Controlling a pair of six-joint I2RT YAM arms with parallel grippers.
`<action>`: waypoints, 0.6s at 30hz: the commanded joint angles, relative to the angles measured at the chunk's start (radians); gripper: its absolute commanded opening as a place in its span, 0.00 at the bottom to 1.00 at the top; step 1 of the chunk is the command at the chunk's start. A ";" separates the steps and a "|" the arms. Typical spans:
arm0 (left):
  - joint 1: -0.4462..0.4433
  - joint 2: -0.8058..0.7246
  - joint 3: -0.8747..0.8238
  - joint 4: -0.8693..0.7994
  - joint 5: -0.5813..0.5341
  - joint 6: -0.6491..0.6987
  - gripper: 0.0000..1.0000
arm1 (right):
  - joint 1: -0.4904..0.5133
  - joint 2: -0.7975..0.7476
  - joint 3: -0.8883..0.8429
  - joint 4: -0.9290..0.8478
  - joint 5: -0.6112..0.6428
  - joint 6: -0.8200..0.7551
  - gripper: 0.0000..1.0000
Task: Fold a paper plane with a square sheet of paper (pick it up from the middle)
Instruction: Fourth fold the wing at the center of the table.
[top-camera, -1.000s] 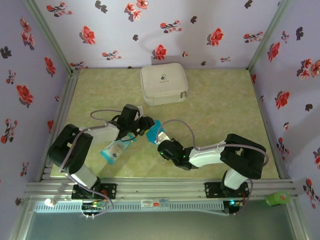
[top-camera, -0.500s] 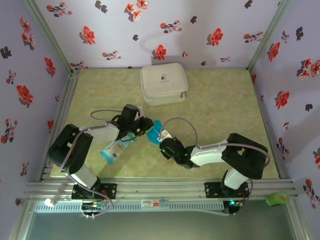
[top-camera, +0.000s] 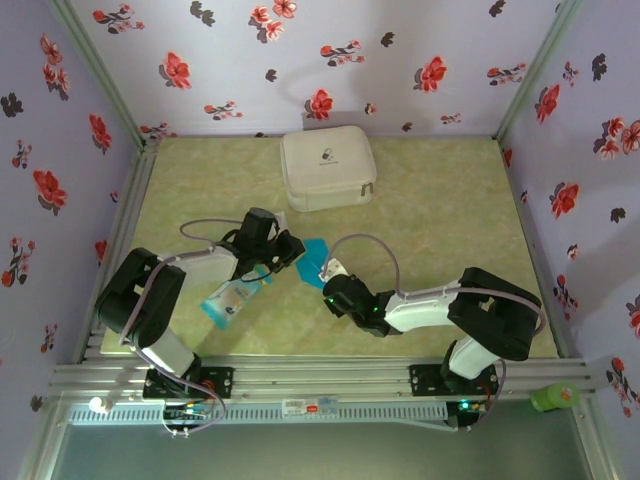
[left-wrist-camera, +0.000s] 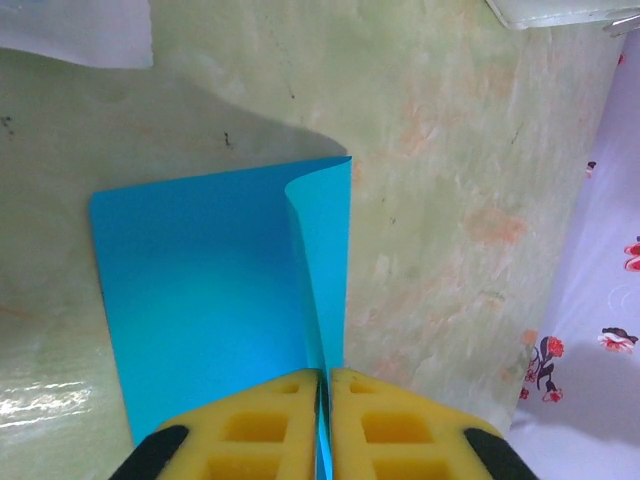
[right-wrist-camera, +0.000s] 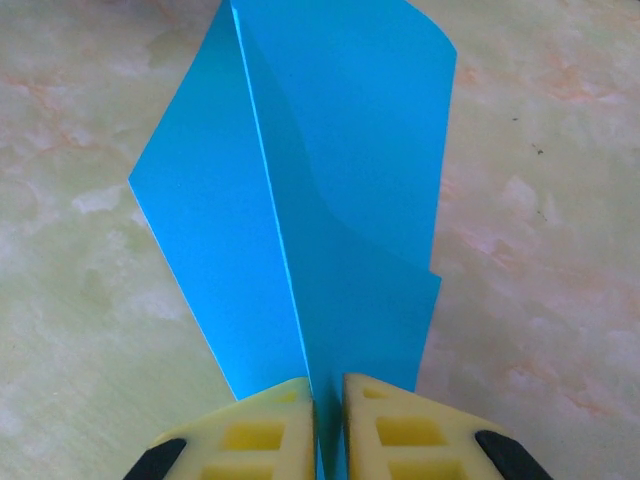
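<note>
Blue paper sheet (left-wrist-camera: 200, 290) partly folded, lying on table (top-camera: 450, 200) ahead of both fingertips. Left gripper (left-wrist-camera: 325, 375) pinched tight on raised flap; right gripper (right-wrist-camera: 327, 385) closing on sheet's crease.

Paper (left-wrist-camera: 200, 290): bright blue, plain, paler sheen mid-sheet.
Left gripper (left-wrist-camera: 325, 385), right gripper (right-wrist-camera: 328, 392): yellow fingers, black lower corners.
Table (left-wrist-camera: 450, 200): pale green, marbled, orange-pink blotches.
Walls (top-camera: 400, 40): lilac, scattered red and dark flowers.
Case (top-camera: 327, 168): off-white, small dark logo.
Packet (top-camera: 232, 298): pale blue and white.
Arms (top-camera: 420, 312): white shells, black joints.
Rail (top-camera: 320, 380): silver.
Small object (top-camera: 555, 397) by rail: bright green.
</note>
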 joint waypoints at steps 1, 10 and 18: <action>0.008 -0.010 0.005 0.004 0.013 0.009 0.10 | -0.008 -0.019 -0.010 0.019 0.009 0.019 0.14; 0.011 -0.053 -0.012 0.000 0.001 0.022 0.19 | -0.052 -0.048 -0.028 0.044 -0.084 0.101 0.00; 0.012 -0.124 -0.054 -0.022 -0.064 0.038 0.27 | -0.153 -0.051 -0.064 0.155 -0.327 0.284 0.00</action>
